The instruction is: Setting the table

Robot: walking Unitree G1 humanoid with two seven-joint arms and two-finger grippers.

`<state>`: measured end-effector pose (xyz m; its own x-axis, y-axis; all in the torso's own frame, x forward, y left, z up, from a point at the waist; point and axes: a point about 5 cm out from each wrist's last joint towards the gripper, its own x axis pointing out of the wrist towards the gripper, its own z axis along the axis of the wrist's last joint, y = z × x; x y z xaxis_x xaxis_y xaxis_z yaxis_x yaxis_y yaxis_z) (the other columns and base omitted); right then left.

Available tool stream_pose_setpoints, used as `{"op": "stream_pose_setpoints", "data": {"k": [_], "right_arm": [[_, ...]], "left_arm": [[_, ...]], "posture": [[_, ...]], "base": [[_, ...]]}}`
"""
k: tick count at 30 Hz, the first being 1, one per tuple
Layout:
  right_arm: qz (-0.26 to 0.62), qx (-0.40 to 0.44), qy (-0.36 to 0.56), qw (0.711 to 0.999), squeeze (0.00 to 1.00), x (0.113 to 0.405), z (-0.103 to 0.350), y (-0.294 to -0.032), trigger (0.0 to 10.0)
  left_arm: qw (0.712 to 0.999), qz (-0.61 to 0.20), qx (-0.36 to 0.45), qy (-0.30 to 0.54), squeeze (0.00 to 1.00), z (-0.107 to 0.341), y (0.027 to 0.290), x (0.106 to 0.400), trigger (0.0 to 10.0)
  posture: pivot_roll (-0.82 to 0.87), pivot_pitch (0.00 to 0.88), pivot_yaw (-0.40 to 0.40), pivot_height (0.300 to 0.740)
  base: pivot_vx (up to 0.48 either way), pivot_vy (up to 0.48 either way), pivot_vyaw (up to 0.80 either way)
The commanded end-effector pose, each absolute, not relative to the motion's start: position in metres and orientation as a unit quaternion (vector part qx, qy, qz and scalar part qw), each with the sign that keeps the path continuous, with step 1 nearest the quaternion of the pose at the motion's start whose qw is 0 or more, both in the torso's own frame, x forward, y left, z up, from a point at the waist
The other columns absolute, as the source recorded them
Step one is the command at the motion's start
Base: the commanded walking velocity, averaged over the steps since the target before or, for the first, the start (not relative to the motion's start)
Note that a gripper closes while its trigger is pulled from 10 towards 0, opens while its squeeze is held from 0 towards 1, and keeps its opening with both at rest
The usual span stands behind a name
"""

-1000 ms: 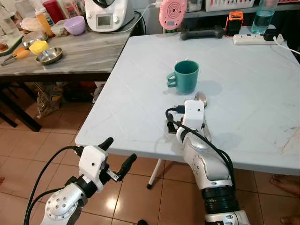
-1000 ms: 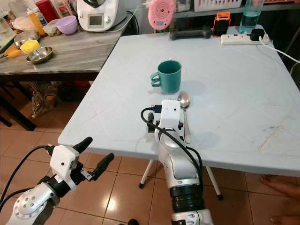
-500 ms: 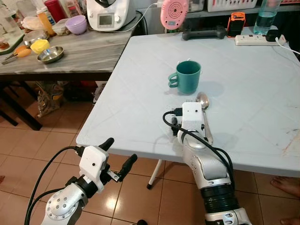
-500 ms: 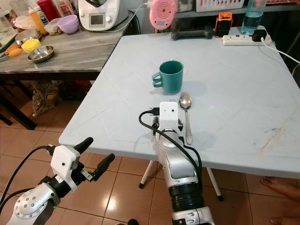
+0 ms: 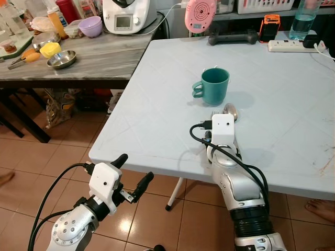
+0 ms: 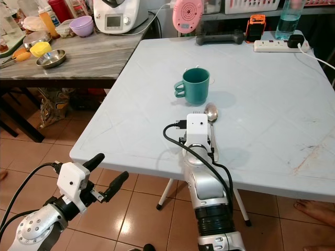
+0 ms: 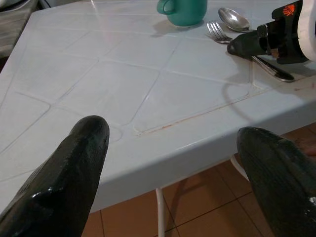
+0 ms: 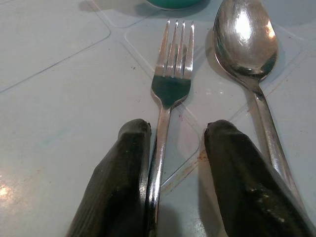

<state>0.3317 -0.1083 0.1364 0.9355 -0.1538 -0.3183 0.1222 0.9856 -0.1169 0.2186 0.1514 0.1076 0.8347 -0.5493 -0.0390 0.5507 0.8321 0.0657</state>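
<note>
On the pale blue table [image 5: 152, 104] stands a teal mug [image 5: 214, 86]. Just in front of it lie a spoon [image 8: 245, 34] and a fork [image 8: 170, 74], side by side. My right gripper [image 8: 177, 127] rests low over the table and is open. The fork's handle runs between its fingers, against one finger [image 8: 123, 163]. From the head views, the white wrist housing [image 5: 222, 128] hides most of the fork. My left gripper [image 5: 135, 167] hangs open just in front of the table's near edge, holding nothing.
To the left stands a wooden side table [image 5: 99, 57] with metal bowls, bottles and a kitchen appliance [image 5: 128, 13]. A power strip [image 5: 293, 44], a dumbbell [image 5: 233, 37] and a pink device [image 5: 200, 13] line the table's far edge. A person's foot [image 5: 320, 209] is on the tiled floor at right.
The whole view has shifted a little. My right wrist sits slightly nearer the table's front edge relative to the mug. The left arm has not moved.
</note>
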Motion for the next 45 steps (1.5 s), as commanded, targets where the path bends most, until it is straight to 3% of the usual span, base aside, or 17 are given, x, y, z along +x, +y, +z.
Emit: {"op": "stream_pose_setpoints", "data": {"k": [1, 34, 45], "right_arm": [[-0.102, -0.058, 0.21, 0.97, 0.0, 0.327, 0.118, -0.124, 0.0], [-0.102, -0.055, 0.212, 0.97, 0.0, 0.326, 0.11, -0.126, 0.0], [-0.095, -0.063, 0.132, 0.985, 0.0, 0.332, 0.138, -0.125, 0.0]], "left_arm": [[0.956, -0.29, 0.039, 0.018, 0.0, 0.105, 0.153, 0.218, 10.0], [0.953, -0.302, 0.038, 0.002, 0.0, 0.109, 0.149, 0.223, 10.0], [0.952, -0.304, 0.033, -0.006, 0.0, 0.11, 0.145, 0.225, 10.0]], "posture": [[-0.2, 0.136, 0.161, 0.74], [-0.22, 0.128, 0.162, 0.74], [-0.23, 0.12, 0.153, 0.74]], "base": [[0.0, 0.0, 0.0], [0.0, 0.0, 0.0], [0.0, 0.0, 0.0]]}}
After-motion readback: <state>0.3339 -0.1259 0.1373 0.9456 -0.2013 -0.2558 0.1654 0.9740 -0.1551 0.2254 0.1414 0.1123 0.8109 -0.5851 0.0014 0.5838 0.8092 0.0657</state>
